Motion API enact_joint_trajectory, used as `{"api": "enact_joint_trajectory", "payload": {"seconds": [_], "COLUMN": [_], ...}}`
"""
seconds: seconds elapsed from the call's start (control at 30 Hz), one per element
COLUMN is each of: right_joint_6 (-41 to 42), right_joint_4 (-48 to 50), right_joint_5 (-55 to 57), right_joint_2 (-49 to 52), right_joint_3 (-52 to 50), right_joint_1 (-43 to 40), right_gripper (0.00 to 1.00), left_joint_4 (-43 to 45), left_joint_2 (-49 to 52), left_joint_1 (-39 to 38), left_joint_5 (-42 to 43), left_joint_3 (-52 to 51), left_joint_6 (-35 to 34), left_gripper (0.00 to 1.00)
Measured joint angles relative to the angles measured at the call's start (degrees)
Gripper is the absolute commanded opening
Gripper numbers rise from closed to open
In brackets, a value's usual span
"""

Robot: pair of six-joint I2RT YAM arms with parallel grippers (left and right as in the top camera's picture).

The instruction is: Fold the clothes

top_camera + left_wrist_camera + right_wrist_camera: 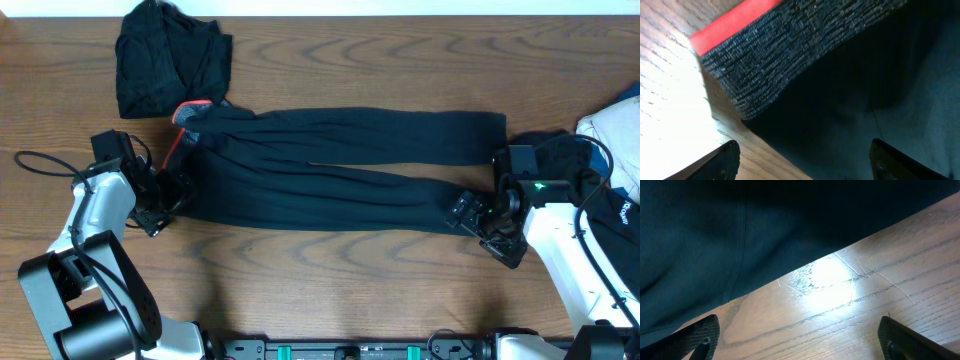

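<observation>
- Clothes lie across the wooden bench [330,280]. At the upper left of the overhead frame, a black garment [170,55] sits bundled small, probably set aside.
- The left pincer [162,205] stands at the left end of the long black trousers [340,165]. Its jaws are spread wide and grip nothing; its wrist view shows the waist edge lying between the fingertips.
- The trousers stretch flat across the middle of the frame, with the legs side by side and faint lengthwise creases. At the left the waist is turned over, baring a coral-red band [188,108] next to grey ribbed knit.
- The right pincer [478,215] waits at the lower right corner of the trousers, by the leg hems. It is fully open and empty, with the cloth edge and bare wood below it.
- One arm at each end suggests both ends are about to be taken and brought together.
- At the far right edge, white and blue clothes [615,125] lie heaped, likely awaiting their turn.
</observation>
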Motion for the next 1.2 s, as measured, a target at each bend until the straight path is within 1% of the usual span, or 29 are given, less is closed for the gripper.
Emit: {"api": "enact_joint_trajectory", "payload": {"seconds": [0.3, 0.53, 0.87, 1.0, 1.07, 1.1, 1.2], "right_joint_6": [0.0, 0.0, 0.0, 0.0, 0.2, 0.5, 2.6], "right_joint_4": [0.0, 0.0, 0.0, -0.2, -0.5, -0.8, -2.8], "right_joint_5": [0.0, 0.0, 0.0, 0.0, 0.0, 0.0, 0.6], "right_joint_2": [0.0, 0.0, 0.0, 0.0, 0.0, 0.0, 0.0], "right_joint_3": [0.0, 0.0, 0.0, 0.0, 0.0, 0.0, 0.0], "right_joint_1": [0.0, 0.0, 0.0, 0.0, 0.0, -0.1, -1.1], "right_gripper": [0.99, 0.99, 0.99, 0.99, 0.99, 0.99, 0.99], "left_joint_4": [3.4, 3.4, 1.9, 3.6, 5.0, 5.4, 6.0], "left_joint_2": [0.5, 3.5, 3.6, 3.6, 3.8, 4.0, 4.3], "left_joint_1": [0.0, 0.0, 0.0, 0.0, 0.0, 0.0, 0.0], "left_joint_5": [0.7, 0.9, 1.0, 1.0, 1.0, 1.0, 0.8], "left_joint_3": [0.0, 0.0, 0.1, 0.1, 0.1, 0.1, 0.1], "left_joint_6": [-1.3, -2.7, -4.5, -4.8, -5.2, -5.3, -6.1], "left_gripper": [0.81, 0.81, 0.81, 0.73, 0.66, 0.6, 0.46]}}
